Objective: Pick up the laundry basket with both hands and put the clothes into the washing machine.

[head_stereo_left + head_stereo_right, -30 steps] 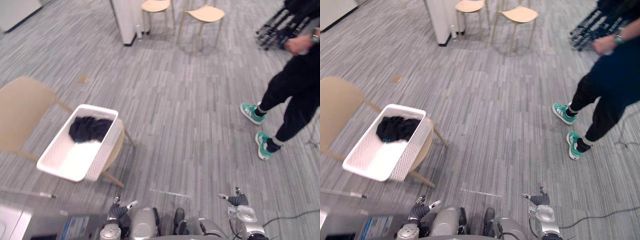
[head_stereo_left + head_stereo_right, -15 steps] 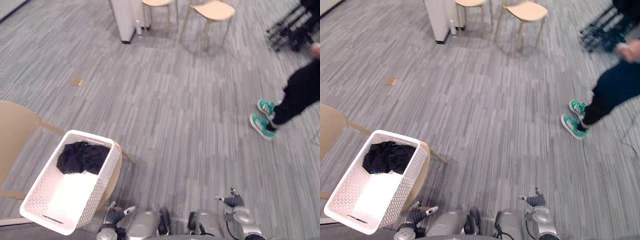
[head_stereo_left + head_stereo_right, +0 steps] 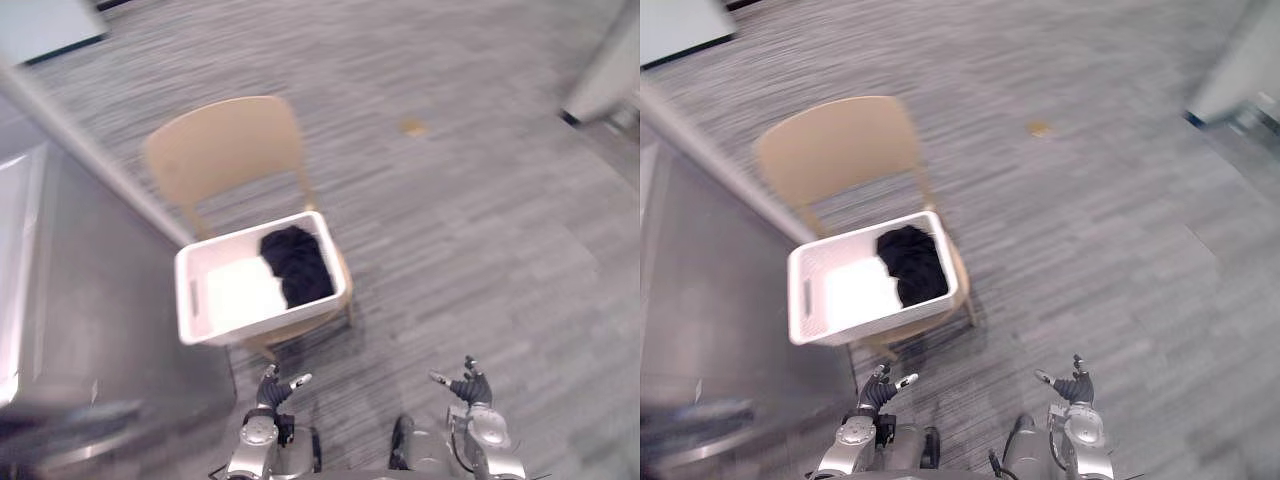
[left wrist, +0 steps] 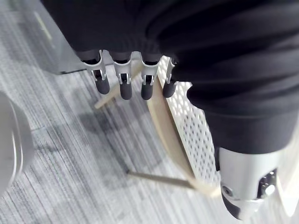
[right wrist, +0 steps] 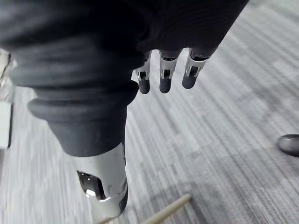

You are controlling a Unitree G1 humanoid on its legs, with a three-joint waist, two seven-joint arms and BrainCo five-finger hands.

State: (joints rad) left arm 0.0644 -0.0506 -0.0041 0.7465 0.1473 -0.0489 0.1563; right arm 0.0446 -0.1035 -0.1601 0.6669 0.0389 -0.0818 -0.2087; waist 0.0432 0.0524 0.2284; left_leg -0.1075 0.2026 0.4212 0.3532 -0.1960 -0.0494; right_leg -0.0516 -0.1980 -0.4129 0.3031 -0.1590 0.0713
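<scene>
A white perforated laundry basket (image 3: 250,325) sits on the seat of a beige wooden chair (image 3: 225,145), straight ahead of me. Inside it lie dark clothes (image 3: 297,265) at the right end; the left part is empty. My left hand (image 3: 272,385) and right hand (image 3: 468,385) hang low at the near edge, short of the chair, both open and holding nothing. In the left wrist view, the left hand (image 4: 124,88) has relaxed fingers, with the basket's wall (image 4: 194,126) and the chair seat's edge (image 4: 168,135) just past them. The right hand (image 5: 161,81) hangs over bare carpet.
A grey metal-topped machine (image 3: 90,300) stands close on the left, right beside the chair. A white cabinet corner (image 3: 610,70) is at the far right and a small brown scrap (image 3: 412,127) lies on the grey carpet beyond the chair.
The camera has swung left: the chair and basket now sit in the middle ahead, the grey machine has come in on the left, and the person has left the picture. Both hands stay low and open.
</scene>
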